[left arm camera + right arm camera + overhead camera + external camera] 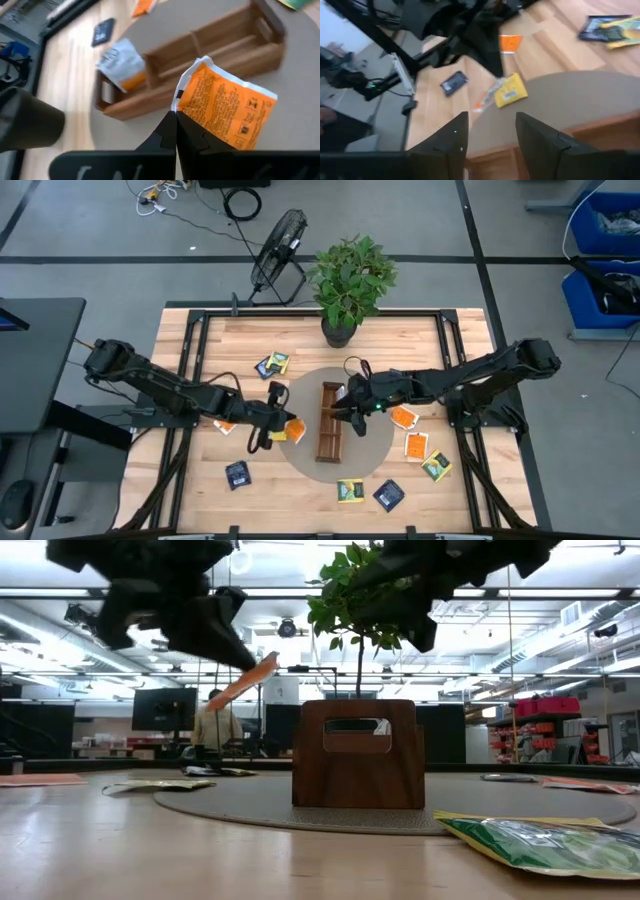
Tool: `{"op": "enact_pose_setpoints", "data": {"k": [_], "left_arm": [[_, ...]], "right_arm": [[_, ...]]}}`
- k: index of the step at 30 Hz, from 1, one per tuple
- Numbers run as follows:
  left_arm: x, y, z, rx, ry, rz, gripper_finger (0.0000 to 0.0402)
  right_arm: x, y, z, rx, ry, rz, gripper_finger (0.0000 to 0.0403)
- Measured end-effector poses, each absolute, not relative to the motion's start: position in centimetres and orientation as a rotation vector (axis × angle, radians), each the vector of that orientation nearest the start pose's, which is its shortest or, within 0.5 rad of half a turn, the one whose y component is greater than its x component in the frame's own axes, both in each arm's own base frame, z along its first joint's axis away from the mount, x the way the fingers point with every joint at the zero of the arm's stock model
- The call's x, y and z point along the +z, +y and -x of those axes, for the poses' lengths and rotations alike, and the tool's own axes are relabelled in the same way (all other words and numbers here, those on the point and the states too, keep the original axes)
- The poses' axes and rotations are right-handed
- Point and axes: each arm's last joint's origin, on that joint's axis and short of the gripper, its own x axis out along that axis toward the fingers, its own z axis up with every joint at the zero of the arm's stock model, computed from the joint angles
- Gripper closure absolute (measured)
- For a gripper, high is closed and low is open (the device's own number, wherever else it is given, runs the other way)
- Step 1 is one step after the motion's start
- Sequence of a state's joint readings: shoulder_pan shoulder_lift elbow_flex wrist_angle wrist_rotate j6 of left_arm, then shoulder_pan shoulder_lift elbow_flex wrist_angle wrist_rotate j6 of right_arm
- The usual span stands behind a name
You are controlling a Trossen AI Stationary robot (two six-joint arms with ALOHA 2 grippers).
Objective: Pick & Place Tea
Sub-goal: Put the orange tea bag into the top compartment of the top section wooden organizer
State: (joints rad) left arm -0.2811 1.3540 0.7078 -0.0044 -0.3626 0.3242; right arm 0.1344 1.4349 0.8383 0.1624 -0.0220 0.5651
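My left gripper (277, 424) hangs above the left edge of the round grey mat (375, 452), shut on an orange tea sachet (220, 107), which shows tilted in the air in the low view (245, 680). The long wooden tray (330, 422) stands on the mat's middle. A white-and-orange sachet (122, 65) lies at one end of the tray. My right gripper (340, 406) hovers open over the tray's far end, nothing between its fingers (455, 142). More tea sachets lie on the table: orange ones (403, 417), a navy one (237, 473), a yellow one (510, 91). My left gripper pinches the orange sachet by one edge near a corner (183, 111) between its two shut fingers. The fingers come from the table's left, slanting down. The sachet juts out beyond the fingertips, tilted and lifted clear of the mat and the tray.
A potted plant (345, 280) stands at the table's far edge and a fan (278, 245) lies on the floor behind it. Loose sachets (350, 491) (388, 494) (436, 467) (272, 364) are scattered around the mat. A person (215, 725) is in the room beyond.
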Motion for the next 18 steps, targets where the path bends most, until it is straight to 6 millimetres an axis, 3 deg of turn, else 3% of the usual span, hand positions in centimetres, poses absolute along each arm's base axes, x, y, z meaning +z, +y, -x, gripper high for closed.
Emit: {"op": "enact_pose_setpoints", "data": {"k": [7,18], "left_arm": [[22.6,-5.8,-27.5,0.003,0.579,-0.553,0.0401],[23.1,-5.0,-27.8,0.016,0.574,-0.574,0.0401]], "right_arm": [[23.7,4.2,-32.3,0.038,0.494,-0.518,0.0229],[24.1,4.5,-35.3,0.026,0.549,-0.476,0.0229]]}}
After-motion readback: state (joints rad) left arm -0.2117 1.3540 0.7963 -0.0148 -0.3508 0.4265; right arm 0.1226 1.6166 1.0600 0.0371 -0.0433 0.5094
